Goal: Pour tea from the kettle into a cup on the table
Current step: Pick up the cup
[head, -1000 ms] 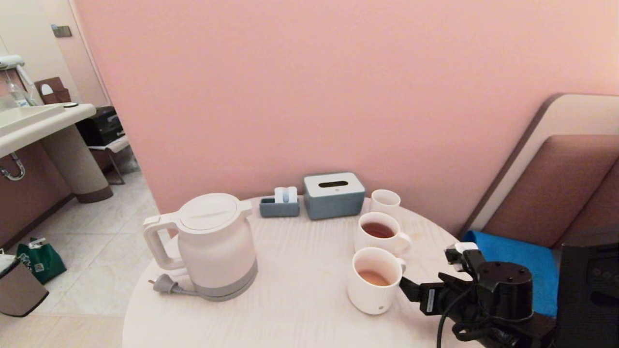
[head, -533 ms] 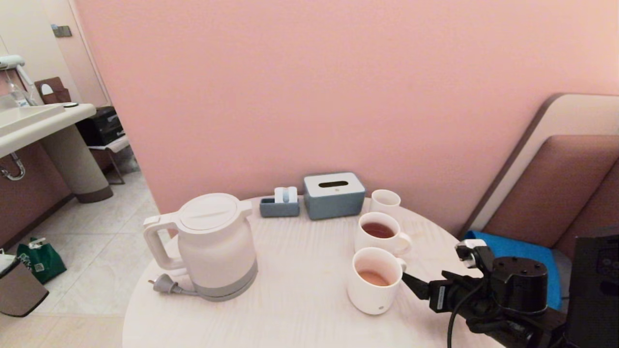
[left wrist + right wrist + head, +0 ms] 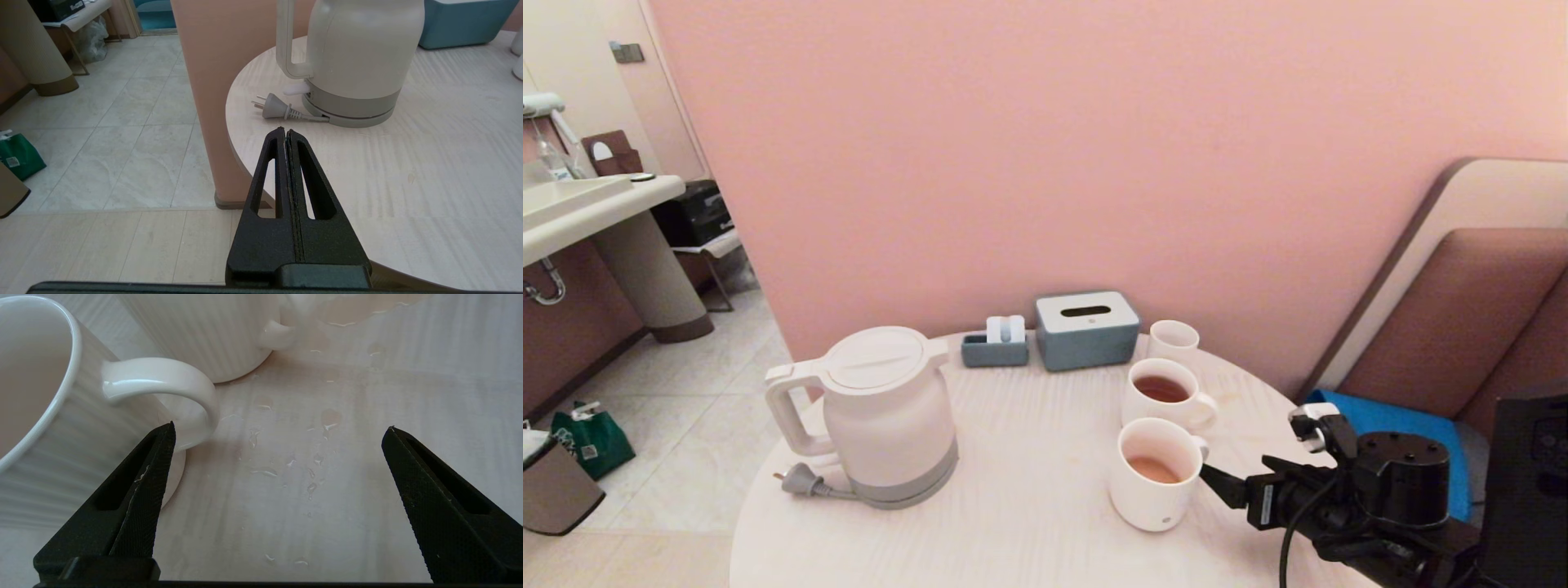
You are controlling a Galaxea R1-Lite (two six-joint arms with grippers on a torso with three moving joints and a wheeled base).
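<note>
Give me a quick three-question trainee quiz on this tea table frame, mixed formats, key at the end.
1. True or false: the right claw is closed on the handle of the cup.
2. Which mug holds the darker tea? A) the cup nearest the right claw B) the mug behind it C) the small plain cup
3. Fill in: the plug of the kettle lies on the ____, not in a socket.

Key
1. False: its jaws stand wide open beside the handle, holding nothing.
2. B
3. table
</note>
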